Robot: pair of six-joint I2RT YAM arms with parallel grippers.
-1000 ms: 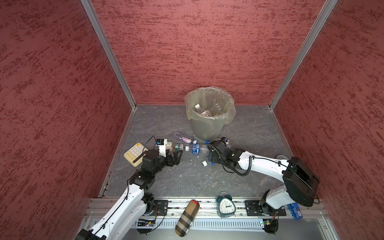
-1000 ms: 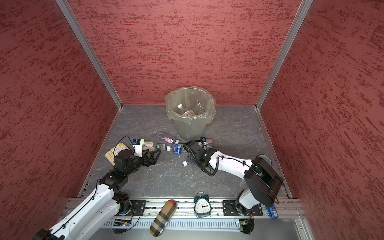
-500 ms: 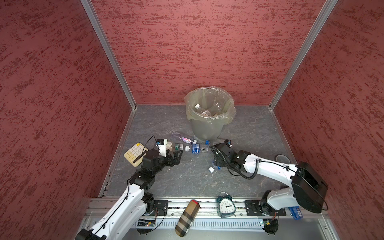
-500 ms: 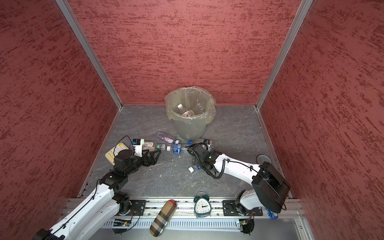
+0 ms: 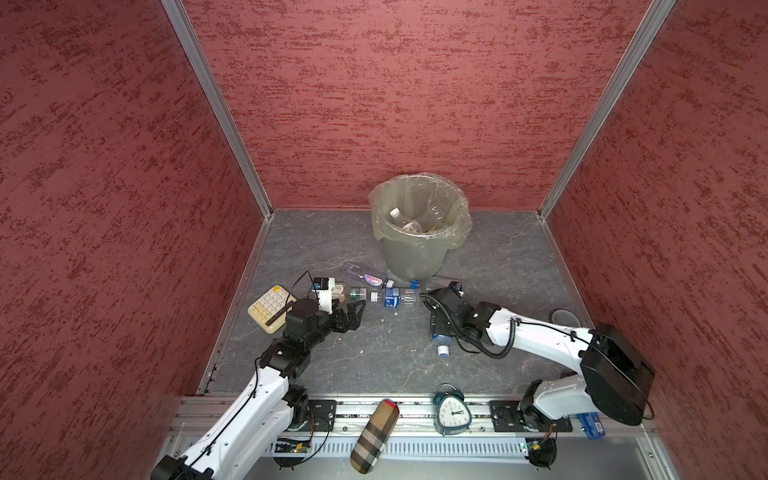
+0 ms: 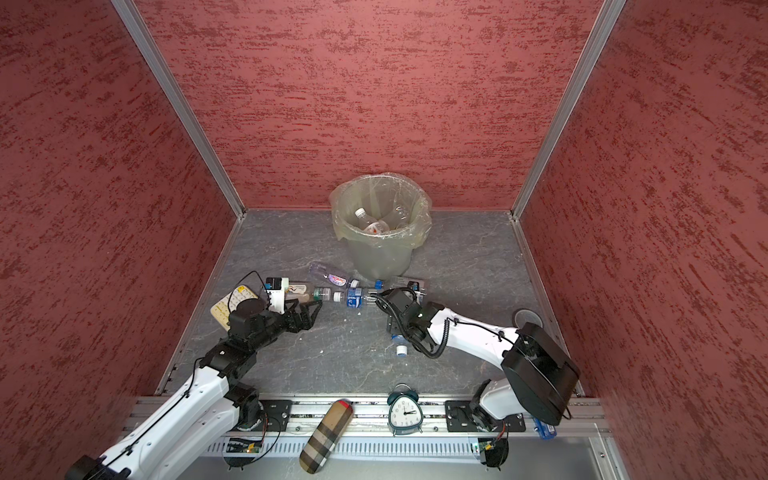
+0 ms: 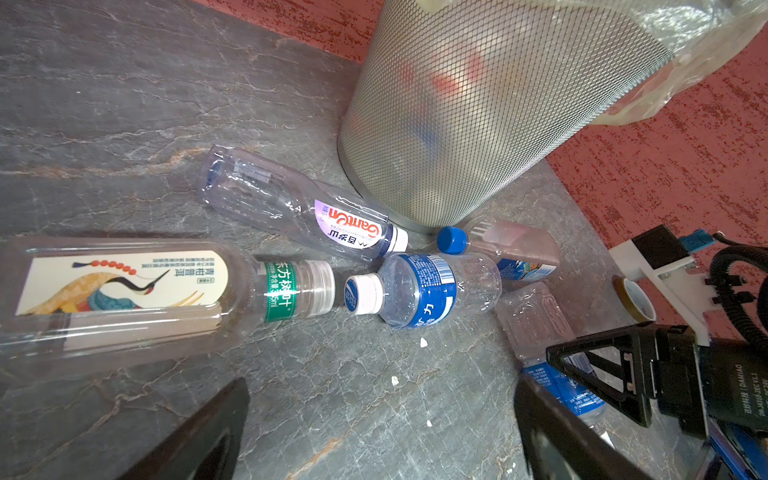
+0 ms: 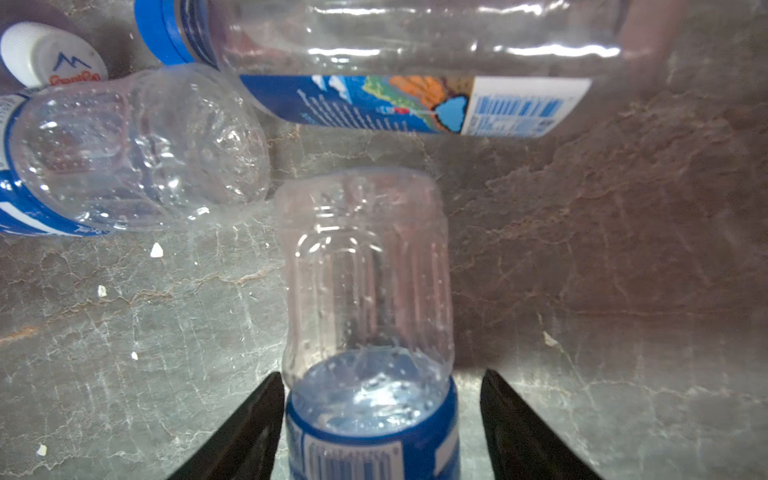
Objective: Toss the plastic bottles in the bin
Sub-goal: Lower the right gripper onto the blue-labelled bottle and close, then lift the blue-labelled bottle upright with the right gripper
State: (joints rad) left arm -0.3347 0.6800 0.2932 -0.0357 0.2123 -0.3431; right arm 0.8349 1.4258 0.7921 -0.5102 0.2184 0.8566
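Now my right fingers [image 8: 245, 436] straddle a blue-labelled bottle [image 8: 368, 282] lying on the table [image 5: 374, 357], one touching, one just clear, lining up a grip. My left fingers [image 7: 199, 449] gape wide, empty, short of the bin [image 5: 409, 257].

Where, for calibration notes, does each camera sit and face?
Top view: high over arm bases, looking down at round grey-green mesh bin; both arms show.
Top view: alongside, same bin, arms.
Left wrist: low, facing bin; open left gripper shows.
Right wrist: low, facing clear blue-labelled plastic bottle straddled by open right gripper.
Shared: both wrists show that bottle.
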